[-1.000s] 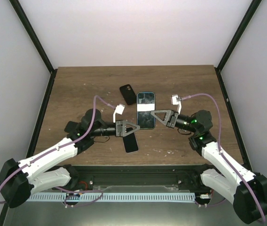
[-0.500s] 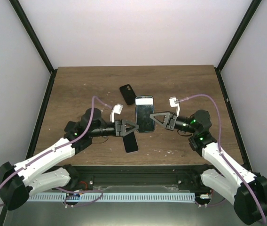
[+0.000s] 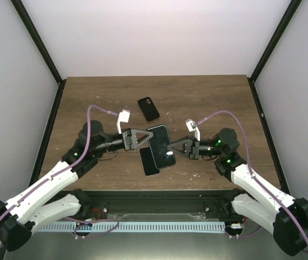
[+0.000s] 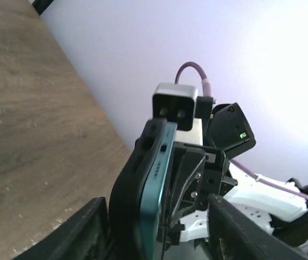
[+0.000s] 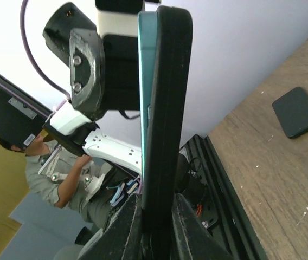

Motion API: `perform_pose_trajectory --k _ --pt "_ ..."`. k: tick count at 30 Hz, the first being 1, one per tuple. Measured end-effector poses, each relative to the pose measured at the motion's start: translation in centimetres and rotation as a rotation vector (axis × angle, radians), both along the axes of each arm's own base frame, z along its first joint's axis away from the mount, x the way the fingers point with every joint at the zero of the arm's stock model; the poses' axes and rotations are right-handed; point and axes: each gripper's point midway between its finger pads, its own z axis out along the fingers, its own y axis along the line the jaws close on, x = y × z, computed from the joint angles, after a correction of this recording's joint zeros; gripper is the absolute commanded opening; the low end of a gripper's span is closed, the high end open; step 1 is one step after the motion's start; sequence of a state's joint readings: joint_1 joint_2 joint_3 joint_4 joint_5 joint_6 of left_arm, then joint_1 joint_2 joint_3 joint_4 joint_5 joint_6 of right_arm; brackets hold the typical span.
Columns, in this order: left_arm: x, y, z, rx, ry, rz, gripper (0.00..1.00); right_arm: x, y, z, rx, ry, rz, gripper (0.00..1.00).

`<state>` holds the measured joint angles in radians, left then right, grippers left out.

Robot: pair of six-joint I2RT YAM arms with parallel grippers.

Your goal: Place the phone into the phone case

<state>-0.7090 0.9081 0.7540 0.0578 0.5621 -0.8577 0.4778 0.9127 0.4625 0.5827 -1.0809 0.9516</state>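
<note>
- Grippers of both arms meet above the middle of the brown wood-grain table. A slim black smartphone with a glossy dark screen and a teal rim is lifted off the surface between them.
- From above, the smartphone faces screen up and sits slightly askew to the table's edges.
- The right gripper reaches in from the right and is clamped on the smartphone's right long edge. In the right wrist view its black fingers press on both faces of the smartphone, which is seen edge-on.
- The left gripper is at the smartphone's left long edge with its jaws spread. In the left wrist view its fingers stand wide apart on either side of the smartphone. One finger is plainly clear of it; whether the other touches cannot be told.
- Edge-on, a thin teal strip with a row of small holes lies against a thicker black layer with rounded corners. Whether that layer is a cover or the phone's own body cannot be told.
- A flat black rectangular slab lies on the table just below the smartphone and is partly hidden by it.
- A smaller black cover with a pale spot near one corner lies farther back on the table, well apart from both grippers. It also shows in the right wrist view.
</note>
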Motion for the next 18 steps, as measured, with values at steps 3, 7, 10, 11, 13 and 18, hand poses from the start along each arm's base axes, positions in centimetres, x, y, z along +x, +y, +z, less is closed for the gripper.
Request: perform_pose_trajectory --k 3,7,10,11,13,18 --pt "0.25 0.14 0.73 -0.007 -0.017 0.009 0.23 -0.48 0.32 -0.15 -0.004 -0.011 0.022 0.01" --pt "0.54 0.32 0.37 0.002 -0.002 0.022 0.02 -0.46 0.36 -0.13 -0.003 -0.018 0.021 0.01" --pt "0.46 0.36 0.44 0.006 -0.022 0.02 0.0 -0.46 0.41 -0.2 -0.004 -0.01 0.025 0.01" --pt "0.46 0.37 0.42 0.007 -0.021 0.02 0.0 -0.47 0.42 -0.21 -0.004 -0.009 0.025 0.01" --pt "0.47 0.39 0.35 0.01 -0.022 0.02 0.0 -0.45 0.45 -0.27 -0.005 -0.007 0.026 0.01" --pt "0.46 0.4 0.22 0.016 -0.025 0.02 0.24 -0.45 0.48 -0.32 -0.007 -0.005 0.026 0.01"
